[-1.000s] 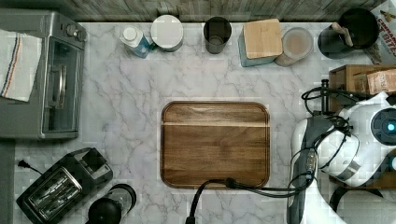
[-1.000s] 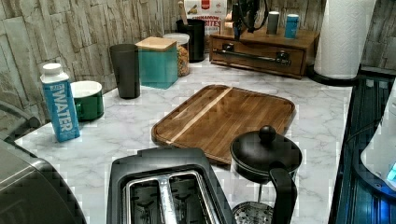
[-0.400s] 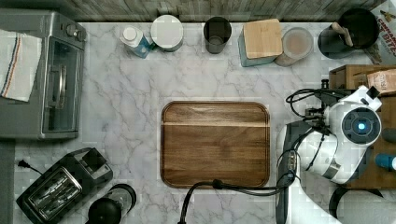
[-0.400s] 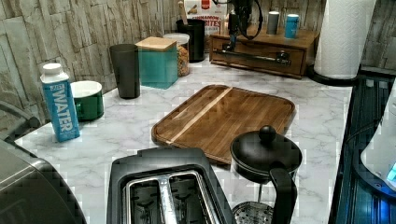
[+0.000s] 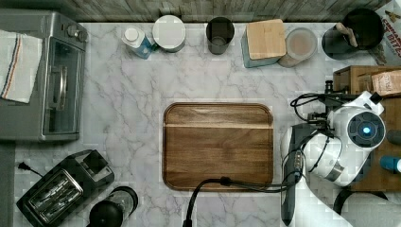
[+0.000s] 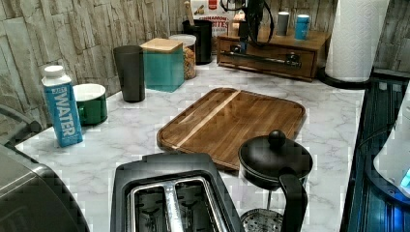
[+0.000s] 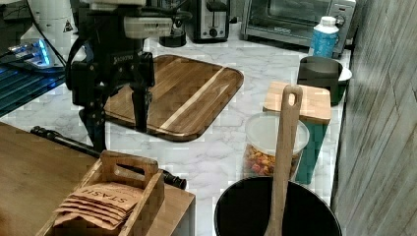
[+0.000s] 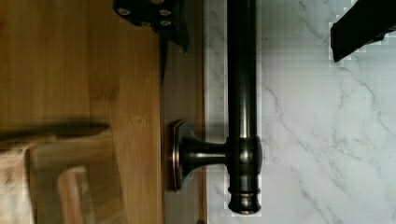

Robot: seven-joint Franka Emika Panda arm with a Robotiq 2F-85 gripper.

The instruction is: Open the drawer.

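The cutting board [image 5: 218,145] lies mid-counter in the top view — toaster oven [image 5: 45,78] at the top view's left, drawer [image 6: 270,54] cabinet at its right.

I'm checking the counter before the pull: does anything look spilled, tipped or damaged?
Nothing stands out. The cutting board lies flat, the containers along the wall stand upright, and the drawer sits shut. The gripper hangs open astride its handle.

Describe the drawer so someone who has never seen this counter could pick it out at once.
On the white marble counter, look beside the tall paper towel roll for the low brown wooden cabinet box. The medium-brown wooden drawer is its front panel. Unlike the flat dark wooden cutting board, it carries a long black metal bar handle on two posts.
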